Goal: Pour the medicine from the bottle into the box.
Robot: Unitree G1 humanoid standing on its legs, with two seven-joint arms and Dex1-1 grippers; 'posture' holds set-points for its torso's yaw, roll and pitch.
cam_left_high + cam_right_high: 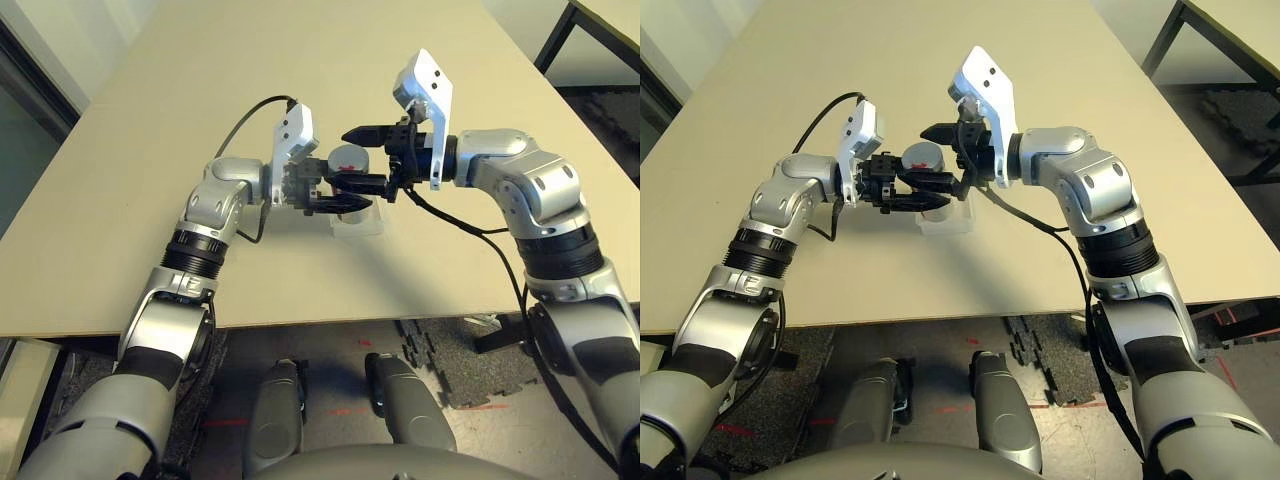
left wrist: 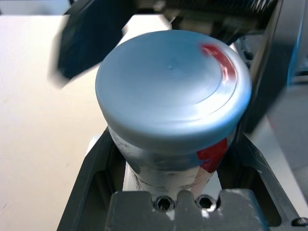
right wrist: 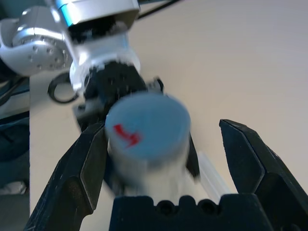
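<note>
Standing clamped in the left gripper (image 1: pixel 335 195), the bottle (image 1: pixel 344 158) sits between the spread right gripper (image 1: pixel 368 158).

The bottle (image 2: pixel 166 166) is clamped upright between the left gripper's (image 2: pixel 168 192) two black fingers (image 2: pixel 91 168), its round grey cap (image 2: pixel 171 91) raised above them. A red mark is seen on the cap's edge and on the label.
</note>
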